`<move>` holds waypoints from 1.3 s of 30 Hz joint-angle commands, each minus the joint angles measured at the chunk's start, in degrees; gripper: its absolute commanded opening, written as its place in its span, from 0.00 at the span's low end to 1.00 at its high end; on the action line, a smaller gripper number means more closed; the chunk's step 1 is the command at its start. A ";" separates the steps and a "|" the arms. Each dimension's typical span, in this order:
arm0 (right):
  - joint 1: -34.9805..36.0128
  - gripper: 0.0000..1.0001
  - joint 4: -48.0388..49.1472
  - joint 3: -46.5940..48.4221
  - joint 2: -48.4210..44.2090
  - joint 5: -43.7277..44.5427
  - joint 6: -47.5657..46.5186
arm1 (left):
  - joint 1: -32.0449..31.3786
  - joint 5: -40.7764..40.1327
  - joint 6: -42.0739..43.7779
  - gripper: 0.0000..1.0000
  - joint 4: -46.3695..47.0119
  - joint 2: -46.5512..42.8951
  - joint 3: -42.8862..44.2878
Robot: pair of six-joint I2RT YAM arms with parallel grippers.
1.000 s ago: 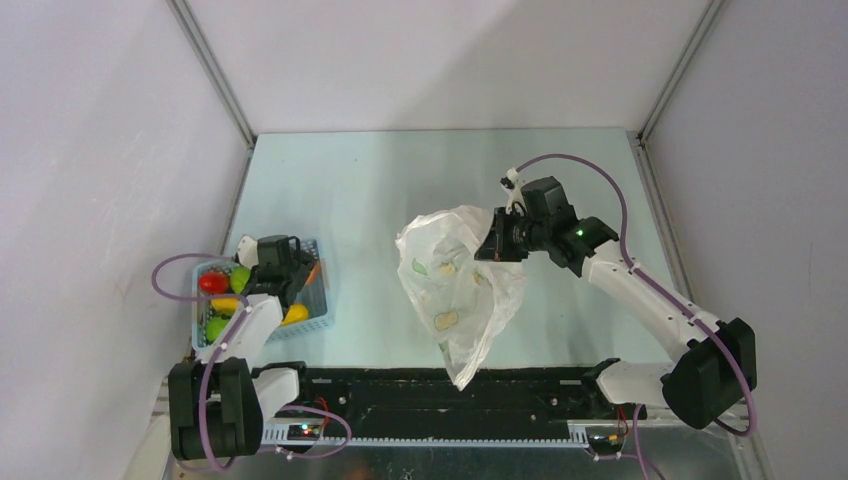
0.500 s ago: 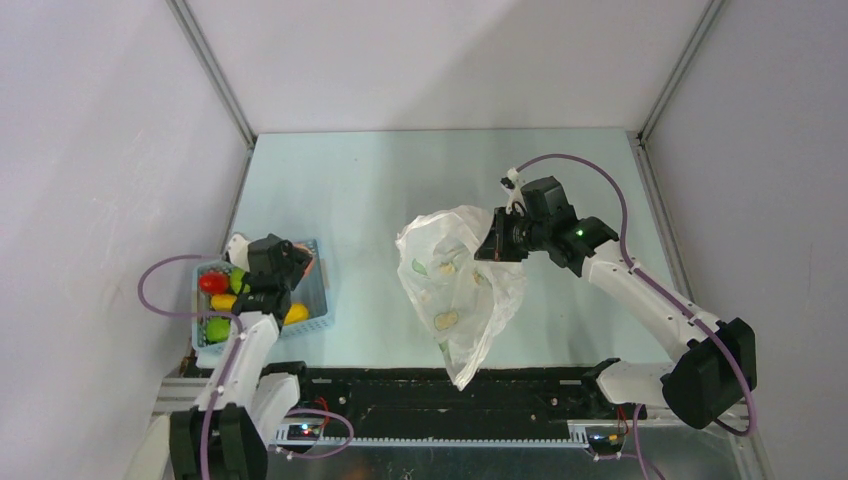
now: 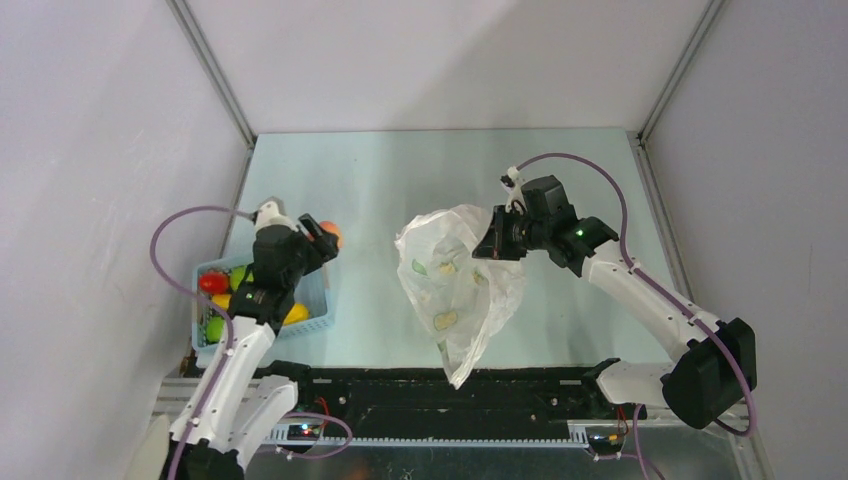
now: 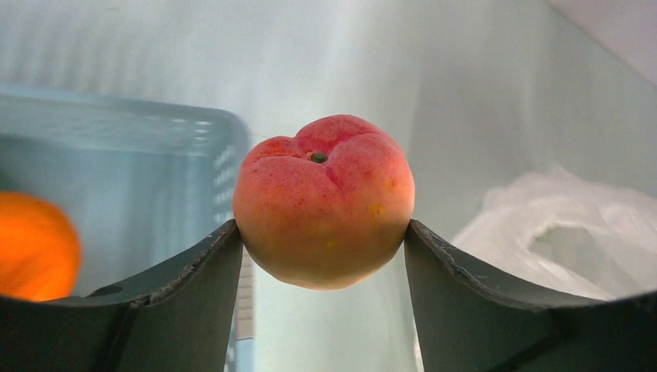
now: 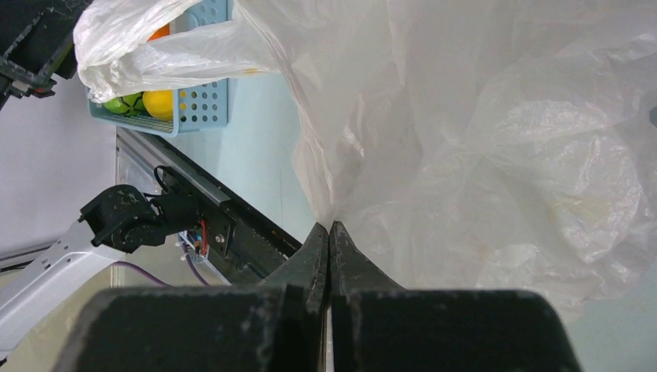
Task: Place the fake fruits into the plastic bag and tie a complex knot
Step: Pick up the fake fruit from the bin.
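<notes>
Your left arm (image 3: 245, 340) hides part of the light blue basket (image 3: 322, 305), so only some of the fruits (image 3: 213, 282) in it show, and an orange fruit (image 4: 35, 248) is blurred and cut off at the left wrist view's edge. Your left hand (image 4: 321, 232) stands wide, both fingers pressed on a glossy, red-blushed peach (image 4: 324, 186) held up near the basket's far right corner. Your right hand (image 5: 329, 232) is pinched fully closed on a fold of the thin, crinkled white plastic bag (image 3: 455, 290), which hangs over the middle of the counter (image 3: 380, 180), its handles lost among the folds.

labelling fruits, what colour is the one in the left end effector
The fruit is peach-orange with red blush; clearest in left wrist view.
</notes>
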 commanded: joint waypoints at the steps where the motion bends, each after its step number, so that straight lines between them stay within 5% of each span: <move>1: 0.11 0.00 2.87 0.15 -0.13 -1.01 0.84 | -4.94 4.30 6.13 0.65 1.66 0.95 2.80; 21: 0.01 0.00 3.43 0.18 -0.88 -0.34 1.25 | -31.93 21.47 16.94 0.67 -0.77 8.60 3.40; 27: -0.05 0.00 2.70 0.15 -1.34 -0.02 1.44 | -37.49 23.46 13.91 0.67 7.09 10.19 2.84; 33: 0.18 0.00 2.37 0.10 -1.86 0.36 1.84 | -42.29 16.03 12.12 0.66 19.64 14.21 3.93; 39: 0.65 0.00 2.59 0.19 -2.00 0.45 2.25 | -43.82 0.47 12.06 0.64 28.73 19.64 5.26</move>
